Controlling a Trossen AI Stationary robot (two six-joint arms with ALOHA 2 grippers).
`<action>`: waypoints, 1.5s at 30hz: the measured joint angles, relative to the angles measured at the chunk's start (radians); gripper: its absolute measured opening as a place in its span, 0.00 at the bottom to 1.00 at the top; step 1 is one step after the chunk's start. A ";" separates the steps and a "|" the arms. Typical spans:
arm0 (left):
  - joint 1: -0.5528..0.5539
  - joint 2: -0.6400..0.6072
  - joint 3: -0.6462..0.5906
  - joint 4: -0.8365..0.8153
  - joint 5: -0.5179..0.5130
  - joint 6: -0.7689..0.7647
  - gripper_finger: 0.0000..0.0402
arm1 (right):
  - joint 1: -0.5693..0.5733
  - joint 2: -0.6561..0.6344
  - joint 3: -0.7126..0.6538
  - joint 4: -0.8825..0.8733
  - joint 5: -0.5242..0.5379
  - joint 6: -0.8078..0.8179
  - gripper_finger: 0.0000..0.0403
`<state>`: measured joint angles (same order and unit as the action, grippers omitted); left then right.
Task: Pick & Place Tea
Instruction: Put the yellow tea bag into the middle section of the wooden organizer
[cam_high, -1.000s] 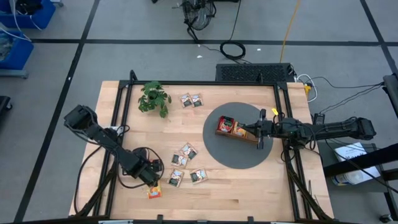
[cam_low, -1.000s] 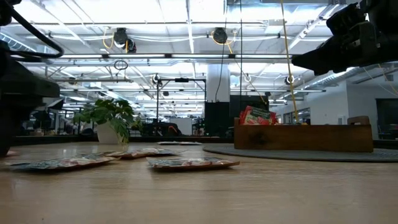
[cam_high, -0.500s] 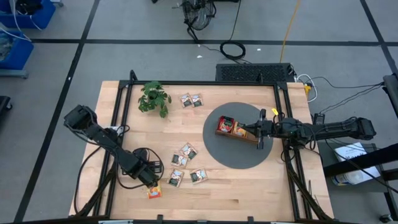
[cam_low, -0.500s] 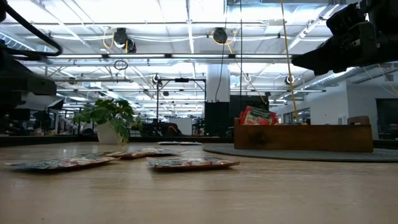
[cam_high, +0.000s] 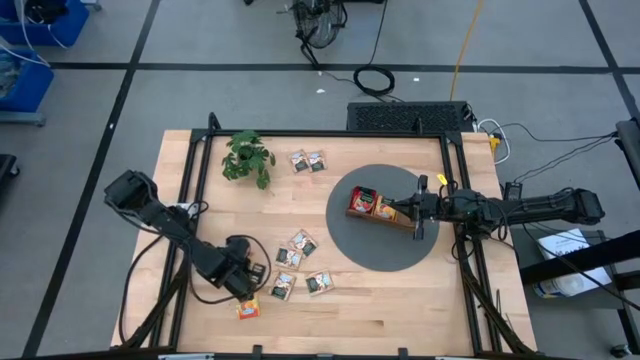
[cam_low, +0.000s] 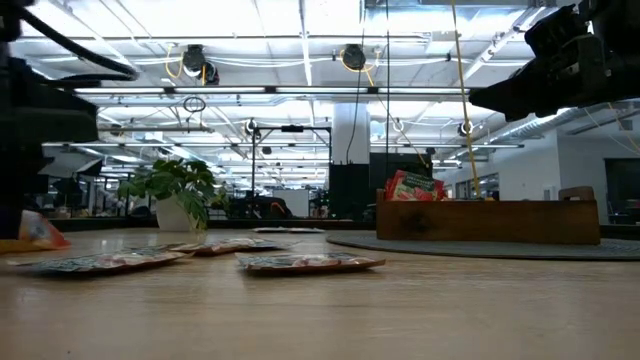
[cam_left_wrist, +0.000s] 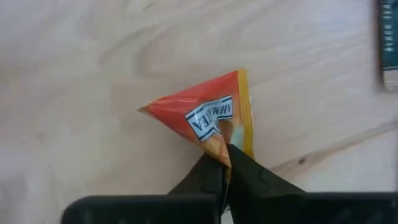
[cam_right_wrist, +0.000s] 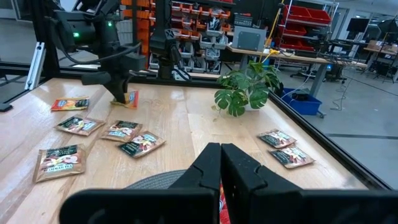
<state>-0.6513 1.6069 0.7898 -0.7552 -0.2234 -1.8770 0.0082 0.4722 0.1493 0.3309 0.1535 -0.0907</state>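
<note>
- Tea sachets lie scattered on the wooden table (cam_high: 380, 300): a cluster of four white-green sachets (cam_high: 300, 243) near the front left, and a pair of sachets (cam_high: 308, 160) at the far edge, beside the leafy green plant (cam_high: 248, 158).
- An orange-red sachet (cam_left_wrist: 208, 118) at the front-left corner is pinched at one corner by the left gripper (cam_left_wrist: 225, 165), whose fingers are pressed together on the paper; the packet stands tilted, its far edge lifted off the wood.
- From above, the left gripper (cam_high: 243, 290) sits just beside the cluster, with that orange-red sachet (cam_high: 248, 309) at its tip.
- More sachets, red and orange (cam_high: 366, 201), stand in one end of the long wooden tray (cam_high: 400, 218), which rests on a round grey mat (cam_high: 370, 255) on the table's right half.
- The right gripper (cam_high: 412, 209) hovers over the tray's other end, fingers closed on nothing.
- From table height, the tray (cam_low: 490, 220) shows red sachets (cam_low: 412, 186) poking above its wall.
</note>
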 joint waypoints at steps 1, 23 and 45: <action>0.010 0.001 0.009 -0.011 -0.003 0.052 0.02 | 0.000 0.000 0.000 0.000 0.000 0.000 0.00; 0.277 -0.003 0.312 0.349 -0.565 2.368 0.01 | 0.000 0.140 -0.078 0.382 -0.129 0.055 0.00; 0.460 0.117 0.313 0.577 -0.494 2.844 0.01 | -0.055 0.757 0.346 0.275 -0.105 0.017 0.16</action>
<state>-0.1913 1.7237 1.1030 -0.1779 -0.7174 0.9672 -0.0467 1.2291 0.4958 0.6059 0.0487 -0.0742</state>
